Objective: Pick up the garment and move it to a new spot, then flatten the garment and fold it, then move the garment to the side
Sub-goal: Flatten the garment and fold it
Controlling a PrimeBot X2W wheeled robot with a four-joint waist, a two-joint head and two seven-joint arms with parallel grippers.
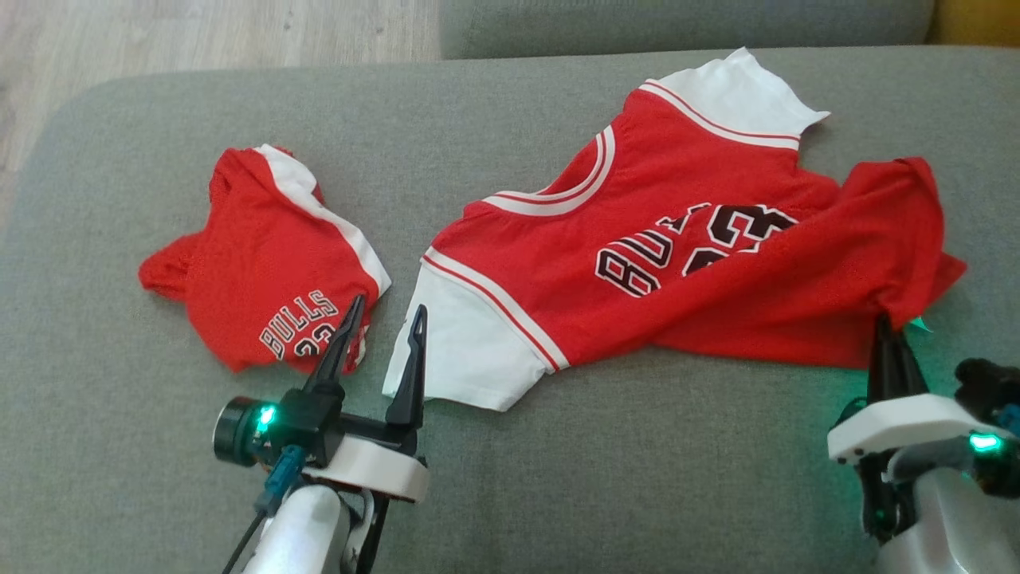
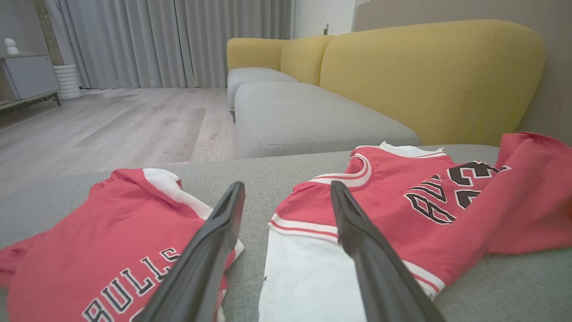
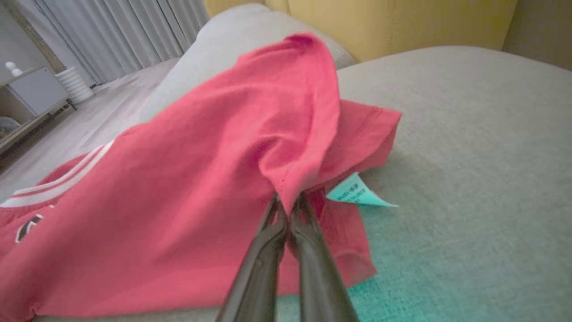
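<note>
At lower right, my right tool clenches the hem of the red jersey, ready to release it onto the sofa seat. My left tool hangs released beside its sleeve.

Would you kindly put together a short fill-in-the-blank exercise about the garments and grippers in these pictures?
1. The right gripper has its jaws ____ on the red edge of the jersey.
2. The left gripper has its jaws ____, over the gap between the jersey and the smaller red garment.
3. The jersey's near sleeve is coloured ____.
4. The cushion under both garments is coloured ____.

Missing words: shut; open; white; grey.
</note>
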